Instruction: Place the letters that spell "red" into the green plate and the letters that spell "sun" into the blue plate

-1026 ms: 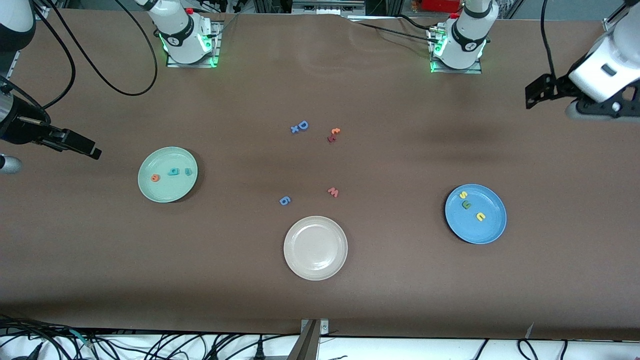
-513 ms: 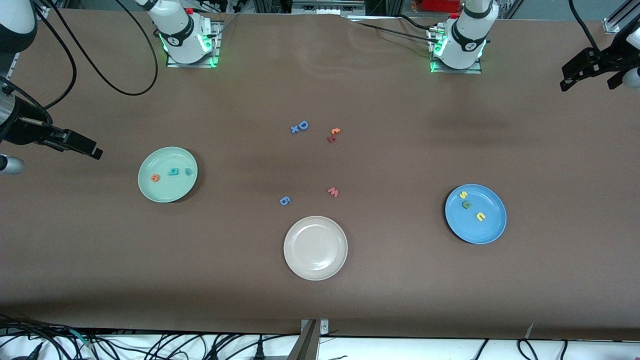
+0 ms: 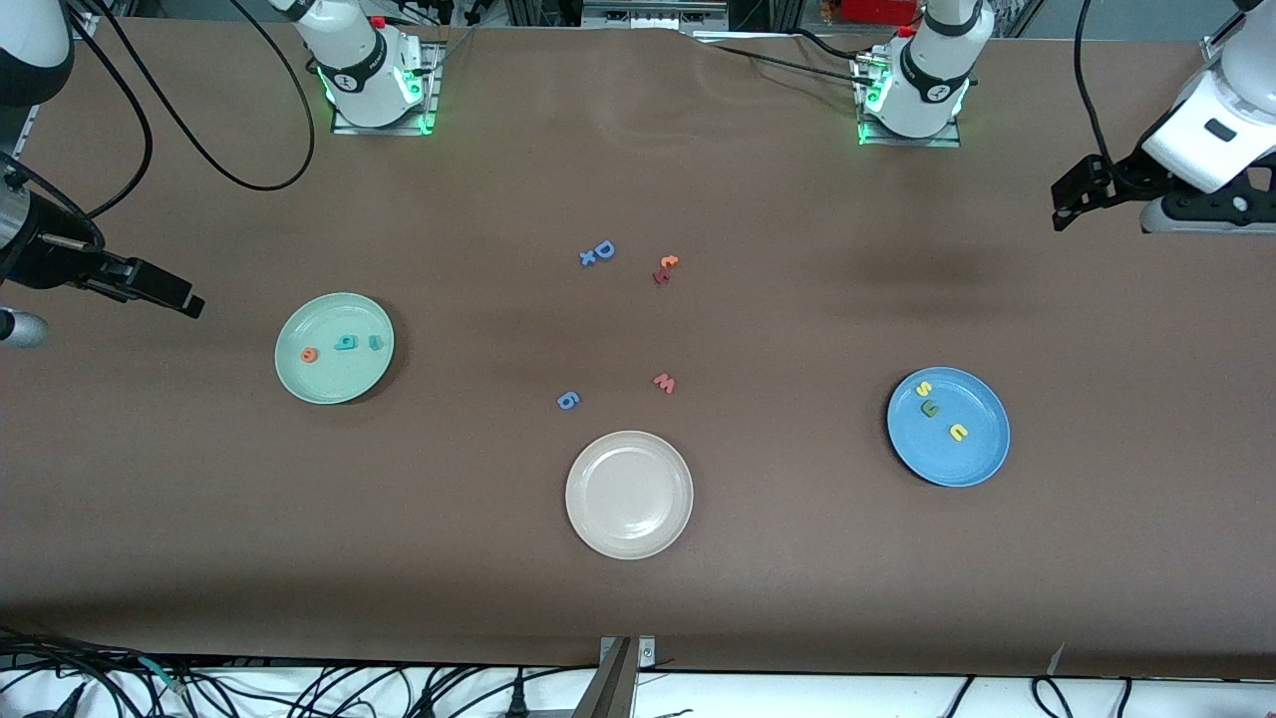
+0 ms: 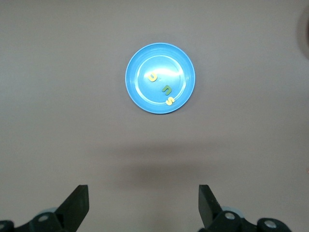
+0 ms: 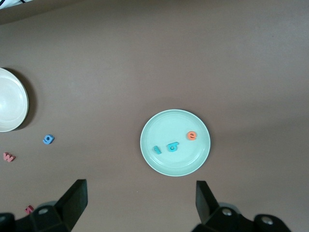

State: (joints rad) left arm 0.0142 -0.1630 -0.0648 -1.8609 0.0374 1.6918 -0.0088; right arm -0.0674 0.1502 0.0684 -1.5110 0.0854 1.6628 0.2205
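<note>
The e (image 3: 310,354), d (image 3: 345,342) and r (image 3: 375,342) lie in the green plate (image 3: 299,384); s (image 3: 924,389), one arch (image 3: 930,408) and the other (image 3: 957,432) in the blue plate (image 3: 982,464) — sorting looks unfinished. Both end effectors — left (image 4: 142,203) and right (image 5: 140,200) — hang spread and empty above the desk's (image 3: 797,558) ends, probably to clear the plates.

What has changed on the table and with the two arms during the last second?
Only the left gripper moved: it swung out toward the table's edge at the left arm's end, then came back, open and empty. The right gripper stayed open near the green plate. All letters and the blue plate kept their places.
</note>
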